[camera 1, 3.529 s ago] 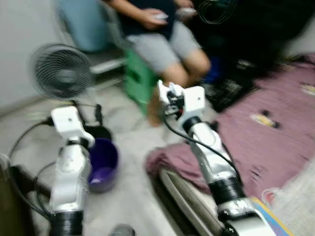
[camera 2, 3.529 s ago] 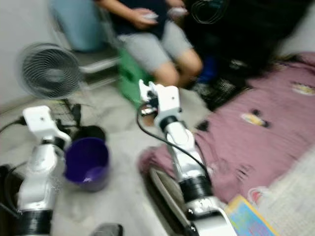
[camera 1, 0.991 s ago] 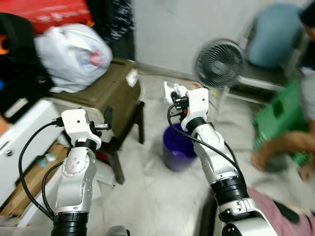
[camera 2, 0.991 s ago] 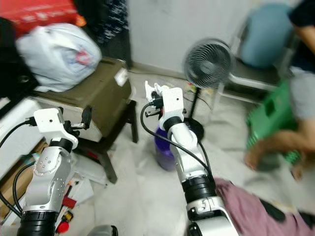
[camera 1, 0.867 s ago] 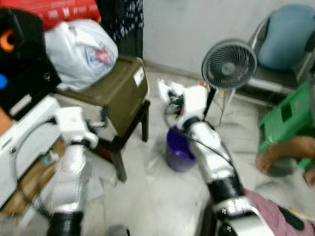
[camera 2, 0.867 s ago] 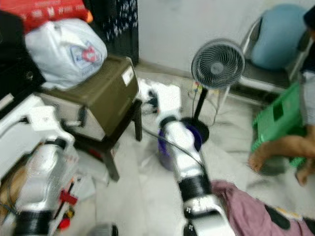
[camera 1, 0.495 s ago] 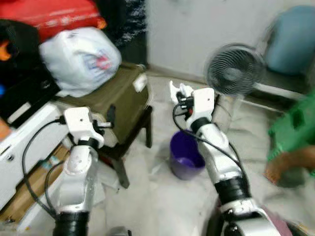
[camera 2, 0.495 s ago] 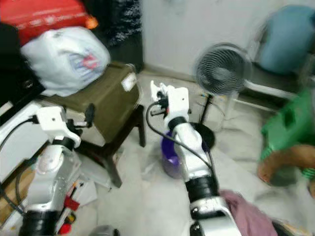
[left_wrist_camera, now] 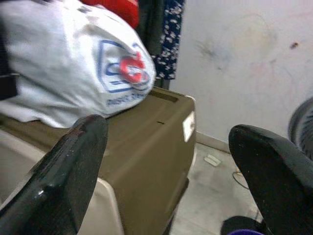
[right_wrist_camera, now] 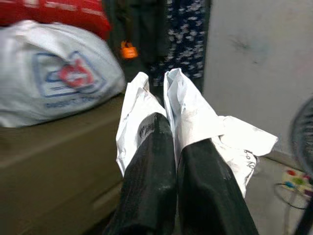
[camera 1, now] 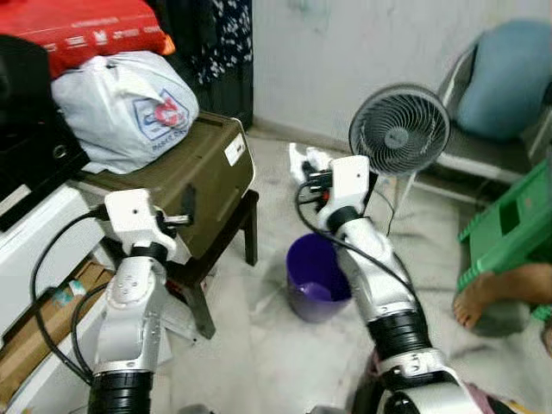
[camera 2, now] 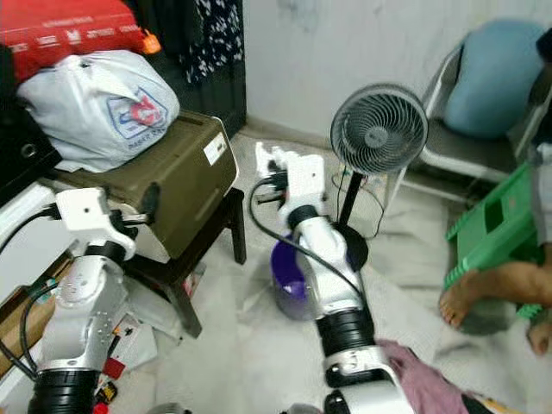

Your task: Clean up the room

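Clamping a crumpled white sheet of paper (right_wrist_camera: pixel 195 122) between its two black fingers (right_wrist_camera: pixel 151 161), which are pressed together on it, the right gripper (camera 1: pixel 304 166) sits just above the middle of the left eye frame, raised in front of the pale wall. The relation that matters for the coming move is vertical: the round purple plastic bucket (camera 1: pixel 316 278) stands on the marbled floor near the centre of that frame, below the gripper and a little toward the lower right, so the paper hangs above and short of the bucket's near rim instead of straight over its mouth. Judging from this, the arm would need to reach forward and down before letting go, or the wad may fall outside. The paper's loose folds stick up past the fingertips, along the line of the fingers. The left gripper (camera 1: pixel 185 205), at the left of the frame, has its fingers (left_wrist_camera: pixel 73 161) spread wide and empty, pointing at the olive-brown hard case (camera 1: pixel 185 168) on the dark stool; it is the farther arm from the bucket. A grey standing fan (camera 1: pixel 399 131) rises just behind the bucket, at upper right.
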{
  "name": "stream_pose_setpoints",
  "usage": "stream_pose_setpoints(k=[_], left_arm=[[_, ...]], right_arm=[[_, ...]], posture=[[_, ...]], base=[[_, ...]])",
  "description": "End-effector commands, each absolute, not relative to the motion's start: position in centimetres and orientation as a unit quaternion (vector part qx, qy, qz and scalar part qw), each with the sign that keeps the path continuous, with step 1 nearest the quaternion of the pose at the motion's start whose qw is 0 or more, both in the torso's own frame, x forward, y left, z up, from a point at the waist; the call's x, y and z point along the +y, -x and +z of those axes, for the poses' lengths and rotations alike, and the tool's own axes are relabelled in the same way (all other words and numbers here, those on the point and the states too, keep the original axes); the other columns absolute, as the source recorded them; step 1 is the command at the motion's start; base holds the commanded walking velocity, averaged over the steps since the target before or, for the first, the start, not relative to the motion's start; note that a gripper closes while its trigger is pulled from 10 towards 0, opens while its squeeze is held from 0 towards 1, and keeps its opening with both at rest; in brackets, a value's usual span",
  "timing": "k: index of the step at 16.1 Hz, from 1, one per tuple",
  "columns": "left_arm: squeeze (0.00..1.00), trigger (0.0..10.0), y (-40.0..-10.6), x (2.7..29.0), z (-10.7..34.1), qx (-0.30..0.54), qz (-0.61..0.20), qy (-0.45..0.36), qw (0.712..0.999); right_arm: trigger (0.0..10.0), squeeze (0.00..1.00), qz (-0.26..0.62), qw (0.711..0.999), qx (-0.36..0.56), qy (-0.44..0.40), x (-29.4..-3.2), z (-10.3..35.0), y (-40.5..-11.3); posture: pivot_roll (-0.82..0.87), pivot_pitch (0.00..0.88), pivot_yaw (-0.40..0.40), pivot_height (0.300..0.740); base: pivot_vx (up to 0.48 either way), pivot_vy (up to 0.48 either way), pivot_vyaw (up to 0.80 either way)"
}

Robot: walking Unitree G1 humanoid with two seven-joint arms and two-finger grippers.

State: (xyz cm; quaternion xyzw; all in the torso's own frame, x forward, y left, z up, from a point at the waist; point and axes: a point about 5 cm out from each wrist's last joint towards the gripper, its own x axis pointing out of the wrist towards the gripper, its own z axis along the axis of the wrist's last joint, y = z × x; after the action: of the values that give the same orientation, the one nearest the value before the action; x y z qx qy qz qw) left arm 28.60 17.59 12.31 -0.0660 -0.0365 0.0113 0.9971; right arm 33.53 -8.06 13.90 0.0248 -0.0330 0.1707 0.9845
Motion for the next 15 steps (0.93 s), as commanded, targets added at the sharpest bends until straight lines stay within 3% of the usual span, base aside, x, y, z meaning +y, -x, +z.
stream_pose_setpoints(k=[1, 6, 15], left_arm=[[0.00, 10.0, -28.60, 17.64, 12.46, -0.037, 0.012, 0.062, 0.997], [0.00, 10.0, -28.66, 17.53, 12.48, -0.038, 0.007, 0.062, 0.997], [0.00, 10.0, -28.65, 17.46, 12.55, -0.039, 0.002, 0.061, 0.997]], right_arm=[[10.0, 0.00, 0.176, 0.984, -0.031, -0.026, -7.83, 14.17, -33.72], [10.0, 0.00, 0.174, 0.984, -0.032, -0.028, -7.89, 14.20, -33.78], [10.0, 0.00, 0.172, 0.984, -0.032, -0.029, -7.92, 14.16, -33.75]], posture=[[-0.04, 0.000, -0.032, 0.740], [-0.04, 0.000, -0.031, 0.740], [-0.04, 0.000, -0.026, 0.740]], base=[[0.000, 0.000, 0.00], [0.000, 0.000, -0.75], [0.000, 0.000, -0.05]])
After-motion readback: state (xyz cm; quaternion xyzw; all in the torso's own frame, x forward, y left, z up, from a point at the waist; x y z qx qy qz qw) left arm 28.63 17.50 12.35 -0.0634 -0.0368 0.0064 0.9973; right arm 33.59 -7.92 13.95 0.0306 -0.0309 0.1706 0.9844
